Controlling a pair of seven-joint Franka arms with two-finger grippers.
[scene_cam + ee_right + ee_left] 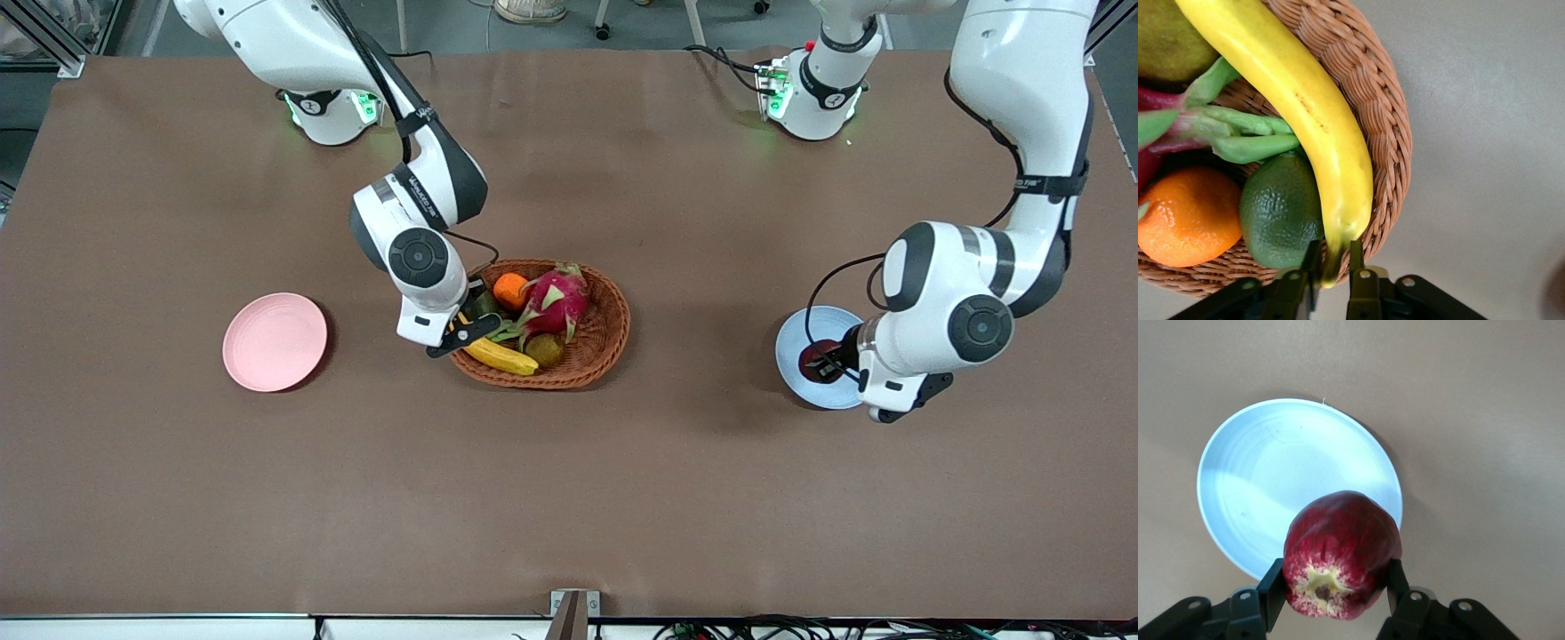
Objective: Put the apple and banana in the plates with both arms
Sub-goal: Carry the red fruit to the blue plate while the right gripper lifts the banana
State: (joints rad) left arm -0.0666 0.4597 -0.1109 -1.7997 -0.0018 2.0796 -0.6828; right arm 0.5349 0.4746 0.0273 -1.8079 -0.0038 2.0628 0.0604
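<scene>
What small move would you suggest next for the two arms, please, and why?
Probably lower the left gripper and release: it grips the apple above the blue plate. The right gripper pinches the banana tip, still in the basket.

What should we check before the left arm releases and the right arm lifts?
1. Left claw shut on the small dark red apple: ok.
2. Apple over the round light blue plate: ok.
3. Right claw pinching the tip of the long yellow banana: ok.
4. Banana free of the oval brown wicker basket: not ok.
5. Round pale pink plate unoccupied: ok.
</scene>
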